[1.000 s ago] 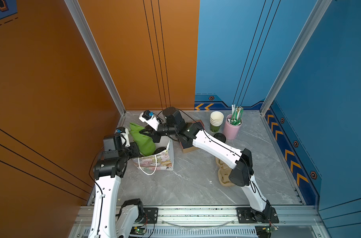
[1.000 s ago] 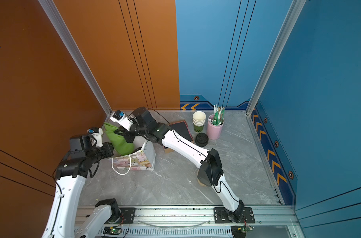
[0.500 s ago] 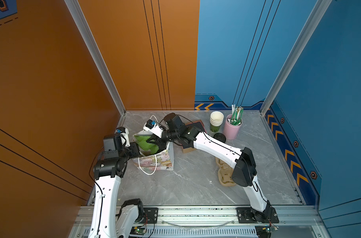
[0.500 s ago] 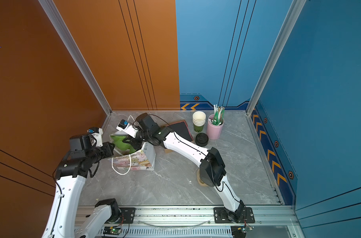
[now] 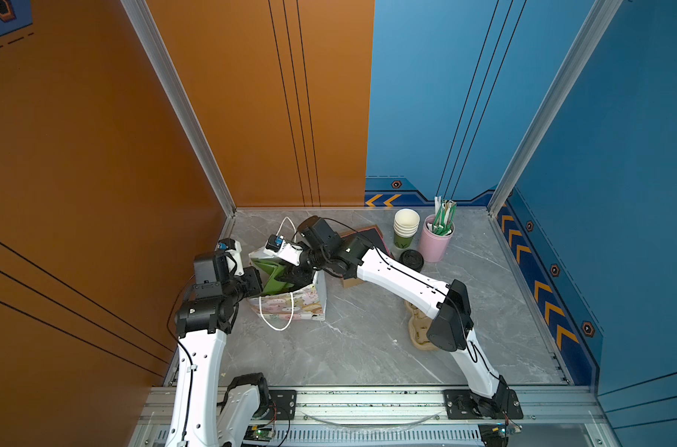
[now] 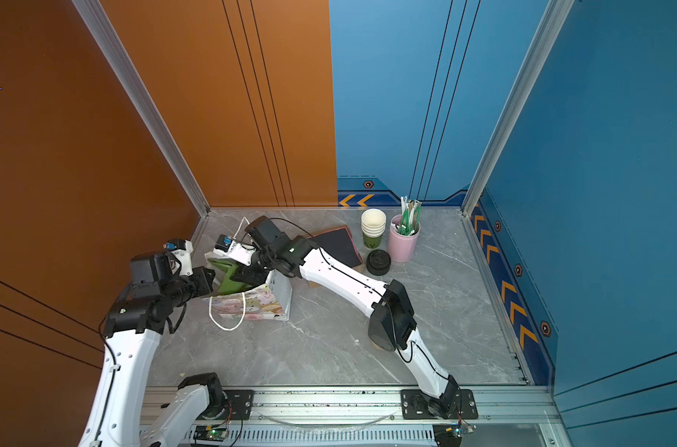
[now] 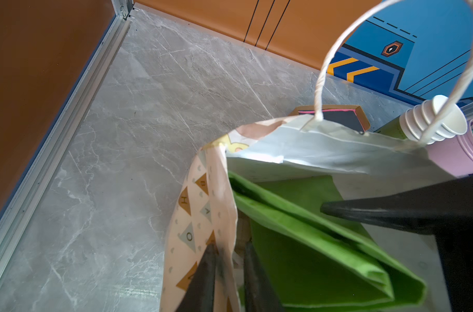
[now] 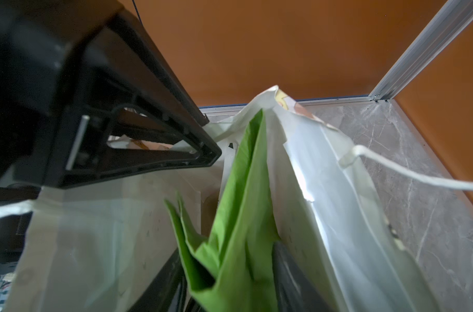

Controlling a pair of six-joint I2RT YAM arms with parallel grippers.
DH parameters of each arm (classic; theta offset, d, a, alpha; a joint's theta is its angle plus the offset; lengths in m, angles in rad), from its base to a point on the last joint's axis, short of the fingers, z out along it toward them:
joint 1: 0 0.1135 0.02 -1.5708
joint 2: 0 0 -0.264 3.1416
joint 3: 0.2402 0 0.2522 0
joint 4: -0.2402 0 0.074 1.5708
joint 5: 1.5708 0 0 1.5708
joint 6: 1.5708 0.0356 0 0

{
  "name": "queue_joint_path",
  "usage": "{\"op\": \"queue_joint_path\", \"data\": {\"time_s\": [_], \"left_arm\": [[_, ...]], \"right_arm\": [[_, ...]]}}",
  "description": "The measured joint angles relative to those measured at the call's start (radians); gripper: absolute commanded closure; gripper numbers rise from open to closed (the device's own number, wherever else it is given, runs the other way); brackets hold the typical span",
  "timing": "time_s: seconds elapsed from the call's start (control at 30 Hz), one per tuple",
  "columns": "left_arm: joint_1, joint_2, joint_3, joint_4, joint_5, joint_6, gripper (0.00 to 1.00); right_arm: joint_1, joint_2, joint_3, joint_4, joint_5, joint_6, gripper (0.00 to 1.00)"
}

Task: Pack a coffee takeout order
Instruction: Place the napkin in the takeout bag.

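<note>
In a top view: shows green napkin [image 5: 277, 276] lodged in patterned bag [image 5: 290, 307] on grey surface [image 5: 368, 340]; paper cups [image 5: 406, 228] and black lid [image 5: 411, 260] well apart from it. Left wrist: shows left claw [image 7: 229, 247] clenched on bag edge. Right wrist: shows right claw [image 8: 227, 254] released, fingers either side of napkin.

Orange and blue panel walls [image 5: 252, 96] enclosed a robotics lab's marble-look tabletop [image 5: 348, 348], where two robot arms [image 5: 399, 276] stood mounted on an aluminium rail [image 5: 368, 402].
</note>
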Motion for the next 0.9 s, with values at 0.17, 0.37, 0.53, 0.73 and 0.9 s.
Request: {"op": "queue_joint_path", "data": {"time_s": [0.17, 0.37, 0.53, 0.73, 0.9], "left_arm": [[0.0, 0.0, 0.0, 0.0, 0.0, -0.004, 0.72], [0.0, 0.0, 0.048, -0.006, 0.0, -0.017, 0.43], [0.0, -0.001, 0.08, -0.007, 0.0, -0.021, 0.25], [0.0, -0.002, 0.135, -0.021, -0.004, -0.016, 0.15], [0.002, -0.007, 0.216, -0.039, -0.004, -0.012, 0.01]], "right_arm": [[0.003, -0.005, 0.037, -0.007, 0.003, 0.004, 0.24], [0.003, -0.058, 0.042, -0.006, 0.006, 0.009, 0.17], [0.003, -0.144, 0.042, -0.005, 0.014, 0.029, 0.13], [0.0, -0.314, -0.069, 0.056, 0.075, 0.071, 0.09], [-0.028, -0.486, -0.279, 0.124, 0.17, 0.123, 0.06]]}}
